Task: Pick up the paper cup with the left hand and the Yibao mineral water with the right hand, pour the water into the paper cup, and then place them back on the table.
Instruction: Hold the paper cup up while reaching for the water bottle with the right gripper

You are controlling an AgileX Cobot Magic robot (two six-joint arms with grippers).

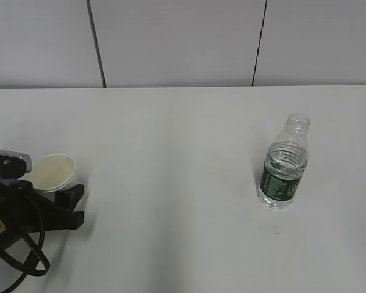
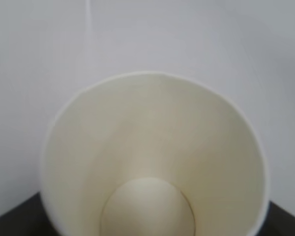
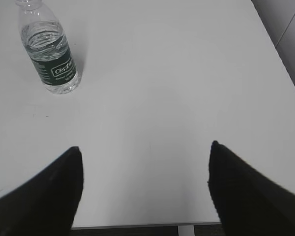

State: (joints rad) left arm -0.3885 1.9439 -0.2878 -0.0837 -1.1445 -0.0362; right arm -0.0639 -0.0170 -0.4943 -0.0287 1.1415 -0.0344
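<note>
Your left claw [image 1: 70,201] straddles the upright paper cup [image 1: 51,173], grip unclear, while your right claw [image 3: 145,147] gapes empty, well apart from the Yibao mineral water [image 3: 48,49] on the tabletop [image 1: 183,152].

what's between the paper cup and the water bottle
Nothing: the exterior view shows only bare white table between the paper cup and the uncapped water bottle.

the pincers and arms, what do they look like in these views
The left pincer is matte black with blocky fingers, a silver-grey module on top, a yellow sticker on its body and looping black cables below. The right pincer shows only in its wrist view as two black, tapering fingers with rounded tips; no markings visible.
</note>
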